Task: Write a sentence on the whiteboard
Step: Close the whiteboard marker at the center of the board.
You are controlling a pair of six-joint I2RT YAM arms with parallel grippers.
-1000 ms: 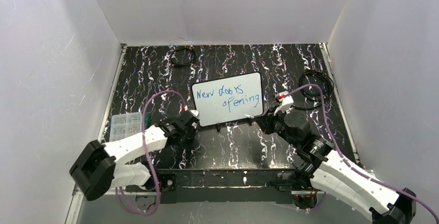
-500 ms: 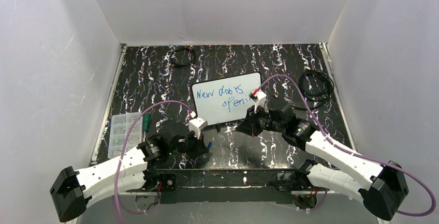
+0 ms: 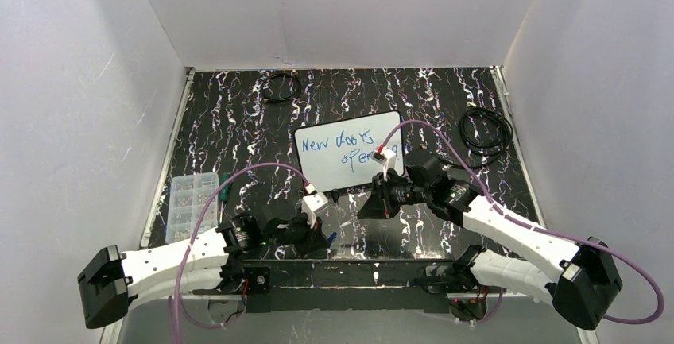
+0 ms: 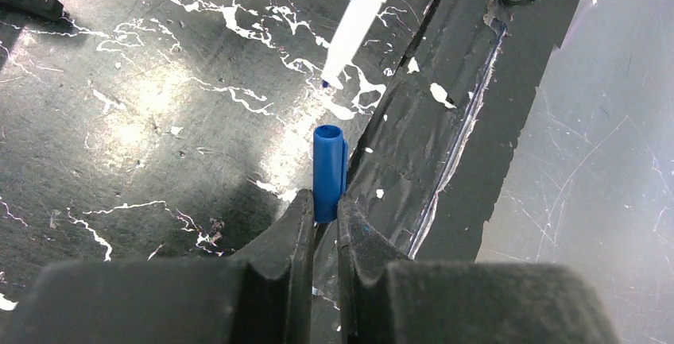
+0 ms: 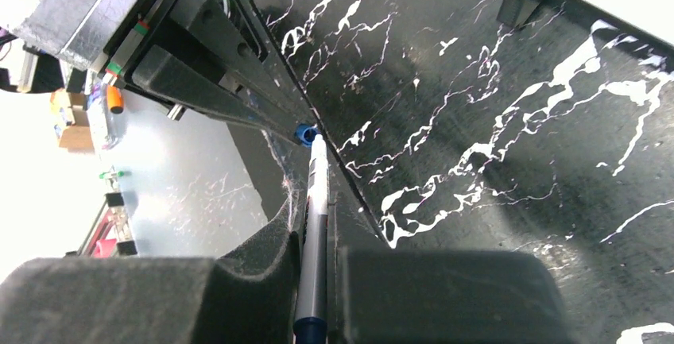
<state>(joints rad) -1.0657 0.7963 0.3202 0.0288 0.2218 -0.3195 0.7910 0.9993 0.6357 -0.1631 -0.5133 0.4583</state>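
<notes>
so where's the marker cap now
Left wrist view: blue cap pinched in the left gripper by the table's near edge, marker tip just beyond it.

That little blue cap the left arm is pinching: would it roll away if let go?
The blue cap is a small round tube, so it would probably roll on the table. It looks like light, stiff plastic: the left jaws pinch its end without visibly squashing it.

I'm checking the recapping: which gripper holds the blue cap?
The left gripper, shut on the blue cap; the right gripper grips the white marker instead.
</notes>
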